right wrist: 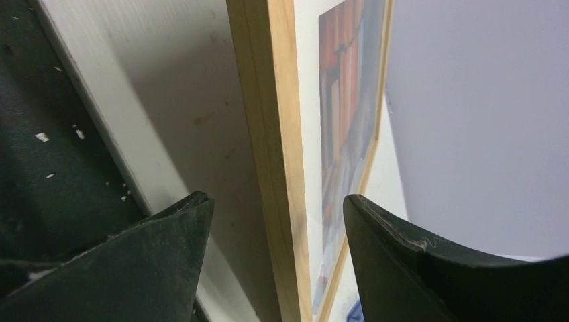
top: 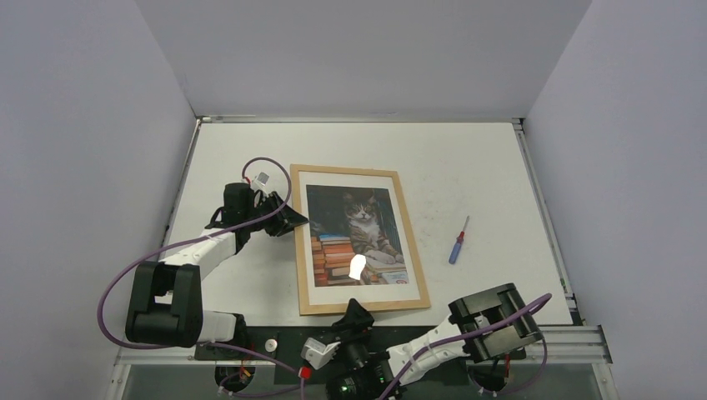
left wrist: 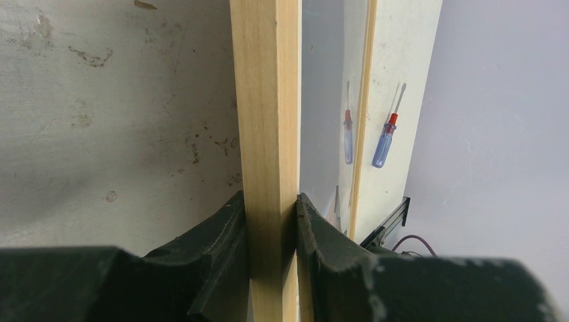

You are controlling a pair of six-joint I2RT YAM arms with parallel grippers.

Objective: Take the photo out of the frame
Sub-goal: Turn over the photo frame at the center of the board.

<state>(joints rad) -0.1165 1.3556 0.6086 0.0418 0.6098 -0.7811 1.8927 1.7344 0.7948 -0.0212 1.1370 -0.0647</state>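
Where the left hand [top: 288, 220] sits: at the left rail of the frame [top: 298, 267]; we see its fingers [left wrist: 221, 228] pressed on both sides of the wood, clamping it.
Frame: thin light wood, face up in the middle of the desk [top: 467, 167], with its near rail close to the arm bases.
Photo [top: 357, 236]: a cat on stacked books with a white border, inside the frame.
Right hand [top: 356, 312]: at the near rail; we see its fingers [right wrist: 174, 228] spread wide on either side of the wood, touching neither.
Screwdriver [top: 458, 242]: blue handle, lying on the desk right of the frame, apart from both hands.
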